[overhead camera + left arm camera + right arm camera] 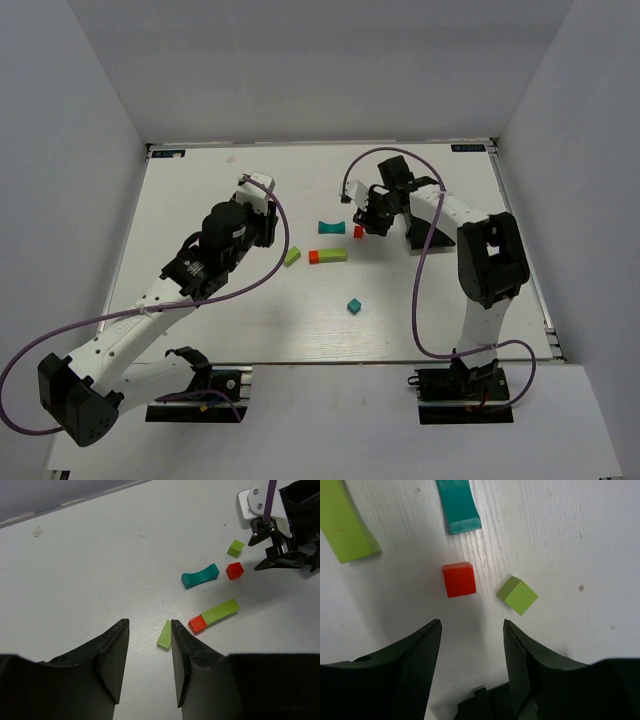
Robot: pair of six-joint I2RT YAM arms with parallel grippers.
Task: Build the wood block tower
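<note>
One long lime block (333, 255) flat, axis left-right; red cube (314, 257) abutting left end.

The left arm (150, 310) and right arm (487, 262) share white shells, black joints and black base mounts. A purple cable (283, 235) loops along each. The left gripper (148, 630) and right gripper (471, 630) have matte black wedge fingers.

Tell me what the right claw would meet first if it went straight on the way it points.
Most likely the red cube, lying just ahead of the open right claw, roughly in line with its gap. The lime cube sits off that line. Depth is unclear.
</note>
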